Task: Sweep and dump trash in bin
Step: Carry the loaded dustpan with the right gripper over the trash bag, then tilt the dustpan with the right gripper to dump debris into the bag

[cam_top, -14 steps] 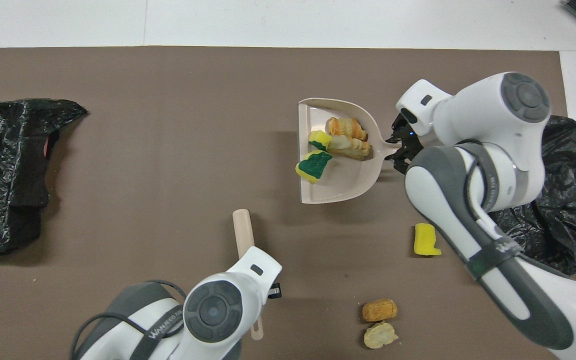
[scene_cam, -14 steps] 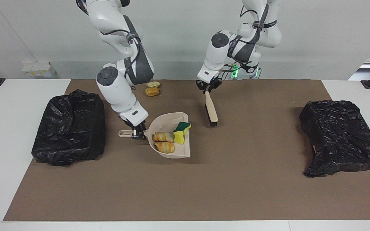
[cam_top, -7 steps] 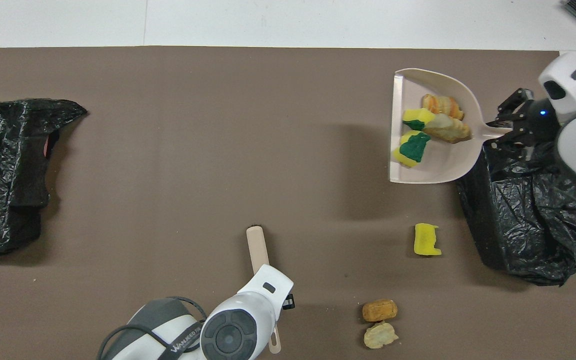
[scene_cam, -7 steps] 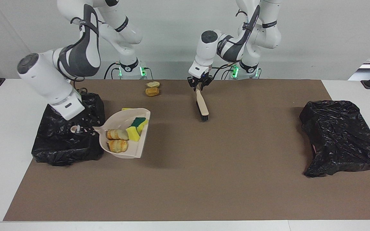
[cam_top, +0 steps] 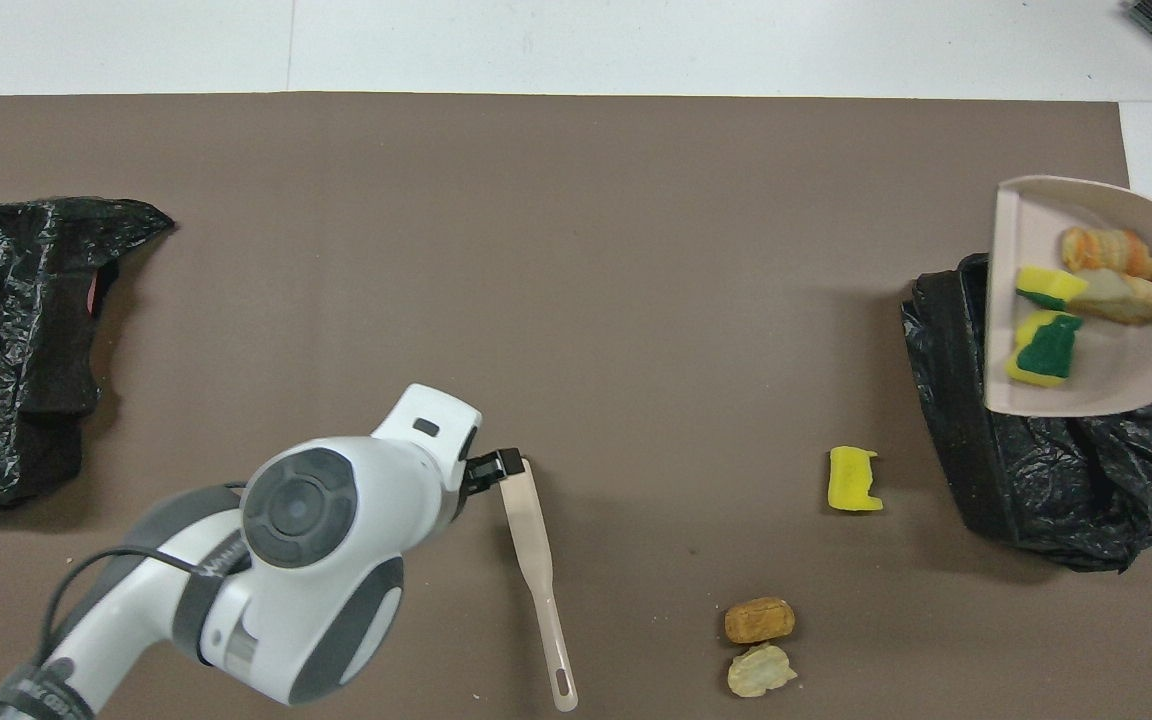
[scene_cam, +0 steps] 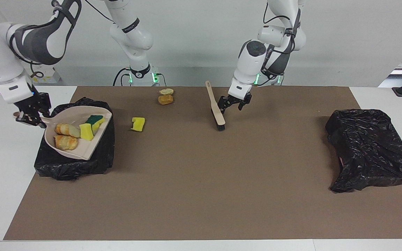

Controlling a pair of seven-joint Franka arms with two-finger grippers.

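My right gripper (scene_cam: 30,115) is shut on the handle of the beige dustpan (scene_cam: 82,148), holding it in the air over the black-bagged bin (scene_cam: 75,167) at the right arm's end. In the pan lie two orange-brown chunks (scene_cam: 65,136) and two yellow-and-green sponge pieces (scene_cam: 90,127) of trash. The overhead view shows the pan (cam_top: 1116,380) above the bin (cam_top: 1066,480); the right gripper is outside that view. My left gripper (scene_cam: 232,104) stands open beside the beige-handled brush (scene_cam: 216,108), not holding it. The brush (cam_top: 536,560) has its bristle head on the mat, handle pointing toward the robots.
Loose trash on the brown mat: a yellow sponge piece (scene_cam: 138,124) beside the bin, and a brown chunk (scene_cam: 165,99) and a beige chunk (scene_cam: 166,91) nearer to the robots. A second black bag (scene_cam: 368,146) lies at the left arm's end.
The right arm has lifted the loaded dustpan off the mat and carried it over the bin. The left gripper has opened, let go of the brush and moved aside.
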